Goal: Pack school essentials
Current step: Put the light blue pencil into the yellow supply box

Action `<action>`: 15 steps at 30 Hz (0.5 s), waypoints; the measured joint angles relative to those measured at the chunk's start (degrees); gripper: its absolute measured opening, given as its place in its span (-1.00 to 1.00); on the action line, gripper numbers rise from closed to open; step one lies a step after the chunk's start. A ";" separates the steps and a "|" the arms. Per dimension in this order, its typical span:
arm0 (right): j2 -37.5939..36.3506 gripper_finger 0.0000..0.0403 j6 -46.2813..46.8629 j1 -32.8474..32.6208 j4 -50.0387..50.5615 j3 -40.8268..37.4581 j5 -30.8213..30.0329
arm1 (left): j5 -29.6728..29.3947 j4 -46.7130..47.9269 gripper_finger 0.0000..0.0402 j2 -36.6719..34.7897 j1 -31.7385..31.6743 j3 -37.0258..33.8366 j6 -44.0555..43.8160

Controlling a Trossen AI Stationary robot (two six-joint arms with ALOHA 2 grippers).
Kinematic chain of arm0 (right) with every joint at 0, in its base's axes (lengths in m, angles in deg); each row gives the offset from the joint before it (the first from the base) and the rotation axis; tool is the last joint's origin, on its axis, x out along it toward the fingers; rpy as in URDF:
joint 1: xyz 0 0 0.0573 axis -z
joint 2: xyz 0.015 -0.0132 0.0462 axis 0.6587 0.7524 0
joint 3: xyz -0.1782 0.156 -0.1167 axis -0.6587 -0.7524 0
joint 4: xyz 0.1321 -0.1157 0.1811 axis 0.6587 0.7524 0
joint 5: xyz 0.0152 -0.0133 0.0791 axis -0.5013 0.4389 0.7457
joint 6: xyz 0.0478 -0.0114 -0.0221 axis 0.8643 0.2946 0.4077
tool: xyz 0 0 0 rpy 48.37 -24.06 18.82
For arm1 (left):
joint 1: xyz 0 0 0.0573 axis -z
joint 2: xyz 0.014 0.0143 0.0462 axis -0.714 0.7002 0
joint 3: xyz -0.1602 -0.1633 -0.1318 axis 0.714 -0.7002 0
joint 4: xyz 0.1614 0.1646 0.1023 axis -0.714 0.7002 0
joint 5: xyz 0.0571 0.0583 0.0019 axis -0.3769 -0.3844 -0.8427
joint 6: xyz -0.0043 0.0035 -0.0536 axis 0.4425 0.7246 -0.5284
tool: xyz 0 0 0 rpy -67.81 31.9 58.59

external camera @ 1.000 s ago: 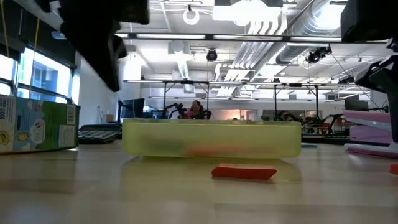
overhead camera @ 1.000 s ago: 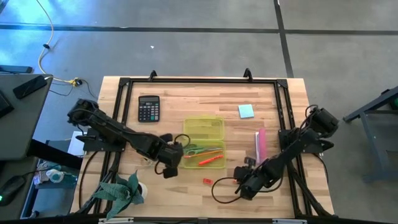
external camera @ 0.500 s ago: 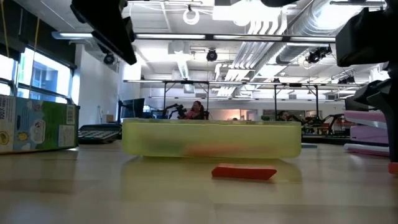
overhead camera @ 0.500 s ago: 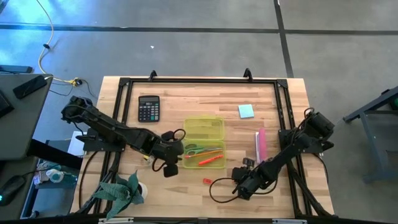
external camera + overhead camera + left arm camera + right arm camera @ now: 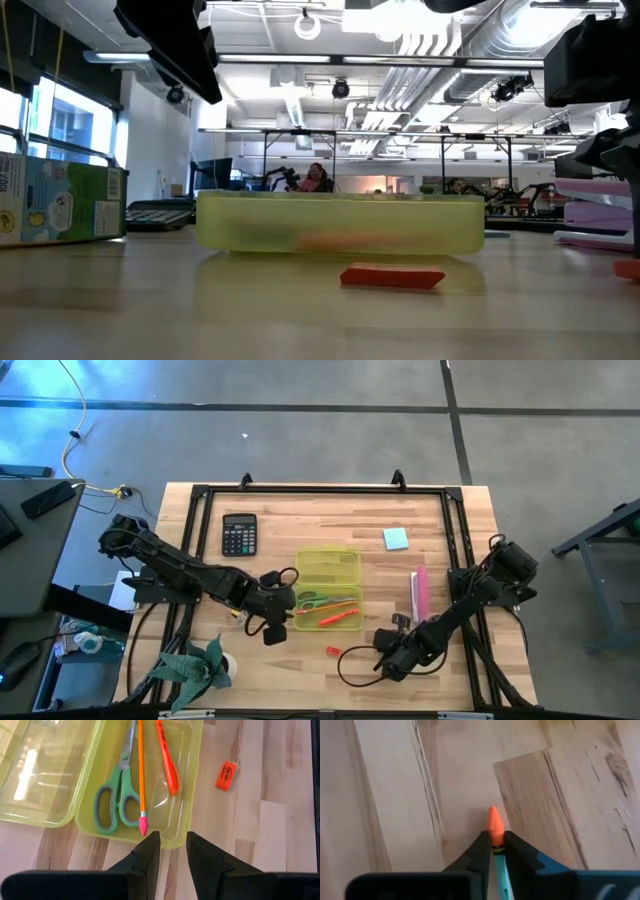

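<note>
The right claw (image 5: 493, 851) pinches a green pencil (image 5: 494, 832) low over the desk (image 5: 440, 540). The left claw (image 5: 168, 851), slightly spread, hovers beside the yellow case (image 5: 185, 770)

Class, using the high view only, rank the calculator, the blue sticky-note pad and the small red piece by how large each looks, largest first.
1. calculator
2. blue sticky-note pad
3. small red piece
</note>
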 joint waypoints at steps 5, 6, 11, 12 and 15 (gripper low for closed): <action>0.04 -0.95 -0.18 -0.20 -0.08 -0.07 -0.46 | -0.06 0.04 -0.58 0.00 0.00 0.00 0.00; 0.04 -0.96 -0.31 -0.31 -0.10 -0.07 -0.66 | -0.06 0.04 -0.58 0.00 0.02 0.00 0.00; -0.72 -0.91 -1.48 -1.56 -0.75 -0.37 -3.47 | -0.10 0.09 -0.58 0.02 0.00 0.00 0.00; -1.16 -0.90 -1.47 -1.75 -1.04 -0.42 -3.53 | -0.10 0.09 -0.58 0.04 0.02 0.00 0.00; -3.06 -0.90 -1.70 -2.57 -2.19 -0.37 -5.01 | -0.08 0.10 -0.58 0.07 0.01 0.00 0.00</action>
